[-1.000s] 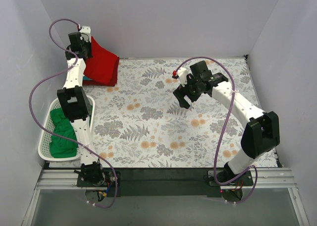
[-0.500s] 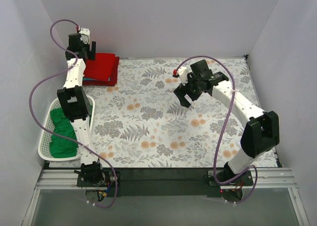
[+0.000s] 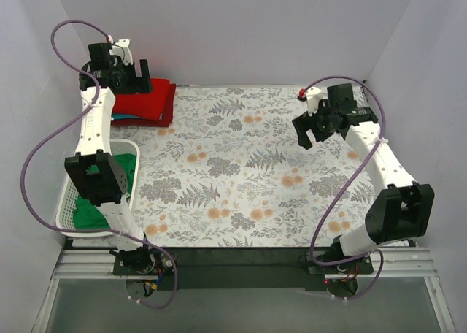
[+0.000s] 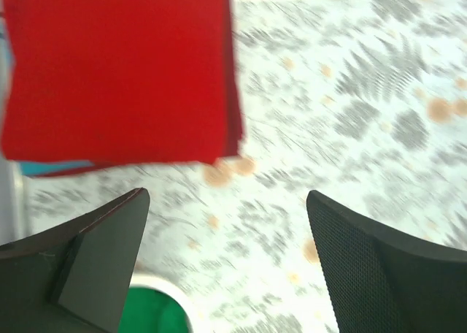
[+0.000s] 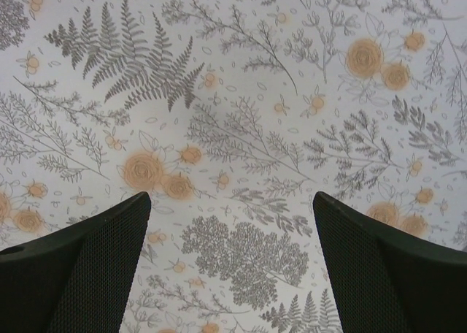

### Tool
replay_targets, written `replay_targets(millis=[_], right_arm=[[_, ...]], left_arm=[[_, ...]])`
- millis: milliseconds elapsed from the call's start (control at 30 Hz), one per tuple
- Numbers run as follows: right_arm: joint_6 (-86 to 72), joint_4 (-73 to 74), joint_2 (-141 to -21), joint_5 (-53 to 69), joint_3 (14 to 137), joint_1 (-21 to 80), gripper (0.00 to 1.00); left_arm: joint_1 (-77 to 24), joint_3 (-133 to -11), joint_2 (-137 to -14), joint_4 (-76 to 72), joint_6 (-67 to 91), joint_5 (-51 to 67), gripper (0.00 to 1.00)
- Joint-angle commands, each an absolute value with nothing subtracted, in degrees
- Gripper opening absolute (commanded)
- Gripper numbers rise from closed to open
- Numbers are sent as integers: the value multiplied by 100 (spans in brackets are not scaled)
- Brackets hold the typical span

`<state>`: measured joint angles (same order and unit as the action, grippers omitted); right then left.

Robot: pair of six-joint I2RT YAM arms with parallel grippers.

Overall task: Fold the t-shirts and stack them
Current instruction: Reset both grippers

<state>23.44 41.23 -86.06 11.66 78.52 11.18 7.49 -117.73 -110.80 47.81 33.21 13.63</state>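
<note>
A folded bright red t-shirt (image 3: 153, 99) (image 4: 117, 70) lies flat on top of a stack at the table's far left corner. A teal blue edge (image 4: 45, 168) and a darker red edge peek out under it. A green t-shirt (image 3: 91, 210) (image 4: 146, 317) lies crumpled in the white basket (image 3: 64, 215). My left gripper (image 3: 139, 81) (image 4: 226, 260) hovers open over the stack's left side, with nothing between its fingers. My right gripper (image 3: 308, 136) (image 5: 230, 267) hangs open and empty above the floral table cover (image 5: 241, 128) on the right side.
The white basket's rim (image 4: 174, 291) sits at the near left, just below the stack. Grey walls close in the table on the left, back and right. My left arm's purple cable (image 3: 36, 147) loops out beside the left wall.
My left gripper opened and let go of the bright red t-shirt, which dropped flat onto the stack. The left arm then pulled back to the left. My right arm swung to the right.
</note>
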Motion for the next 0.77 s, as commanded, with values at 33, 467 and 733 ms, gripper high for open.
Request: replay_targets(millis=[33,467,733], right_arm=[[2391,4272,-8034,1388,7349,713,98],[2136,4324,-6628,1880,5538,194,98],[2004,4403,-5925,2136,5203,-114,98]], left_arm=[[729,-10857,-10311,5598,3876,2406,89],[79,-7560,-8148,5485,3305,2470,91],[-404,-7233,-7779,5388,3621,2259,91]])
